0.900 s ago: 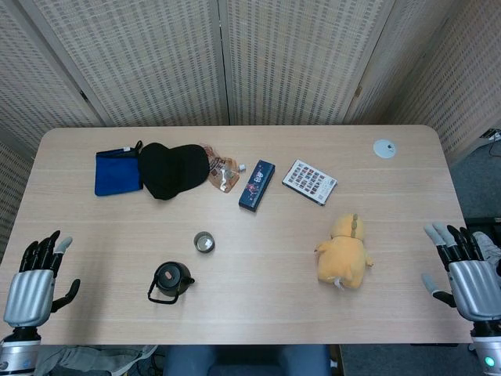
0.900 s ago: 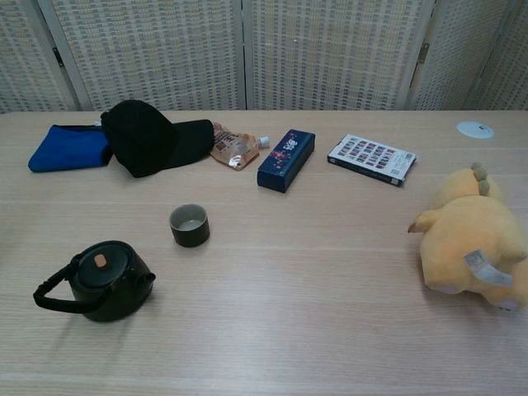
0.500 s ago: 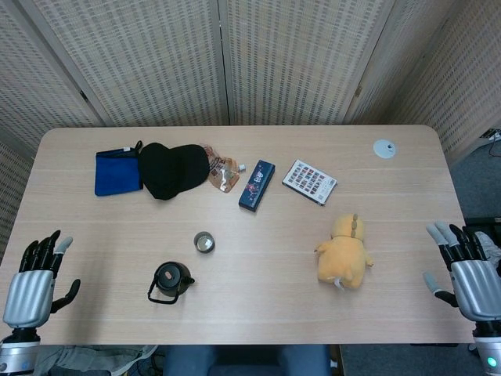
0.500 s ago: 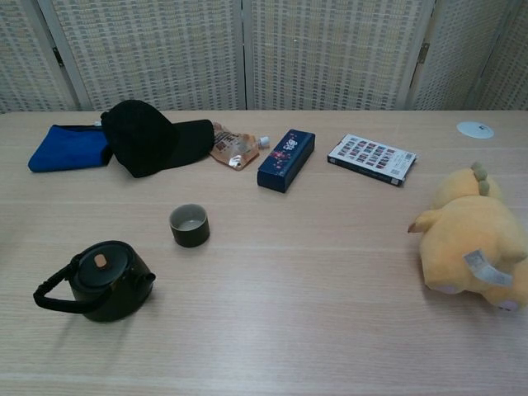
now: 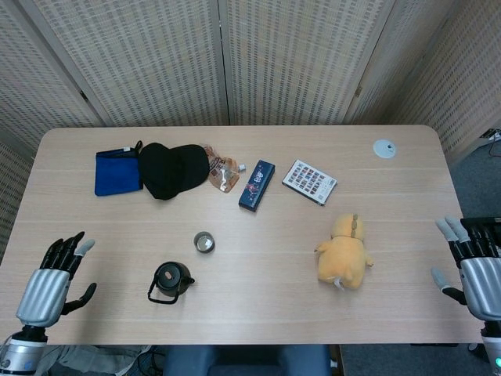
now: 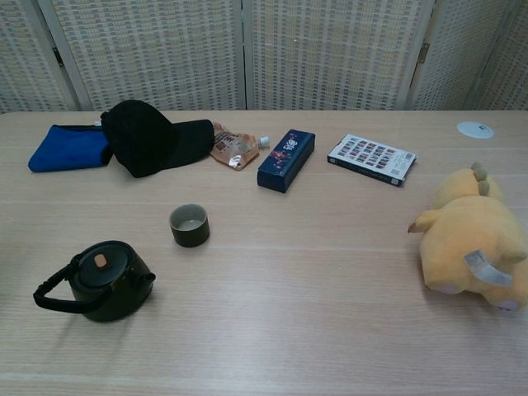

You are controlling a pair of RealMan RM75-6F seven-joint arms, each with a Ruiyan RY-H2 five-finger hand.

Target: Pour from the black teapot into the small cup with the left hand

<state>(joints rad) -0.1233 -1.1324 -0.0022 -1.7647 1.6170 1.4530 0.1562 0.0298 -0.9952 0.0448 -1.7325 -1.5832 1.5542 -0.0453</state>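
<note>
The black teapot (image 5: 171, 280) (image 6: 107, 280) stands upright near the table's front left, handle toward the left and spout toward the right. The small dark cup (image 5: 204, 242) (image 6: 189, 225) stands just behind and to the right of it, apart from it. My left hand (image 5: 51, 280) hovers over the front left corner, well left of the teapot, fingers spread and holding nothing. My right hand (image 5: 473, 266) is at the far right edge, fingers spread and holding nothing. Neither hand shows in the chest view.
A blue pouch (image 5: 118, 172), a black cap (image 5: 171, 170), a snack packet (image 5: 220, 173), a dark blue box (image 5: 257, 185) and a patterned box (image 5: 309, 182) lie along the back. A yellow plush (image 5: 345, 251) lies right of centre. A white disc (image 5: 384, 148) sits at the back right.
My left hand has shifted a little to the right. My right hand has drifted right, toward the table's edge. The teapot and cup have not moved.
</note>
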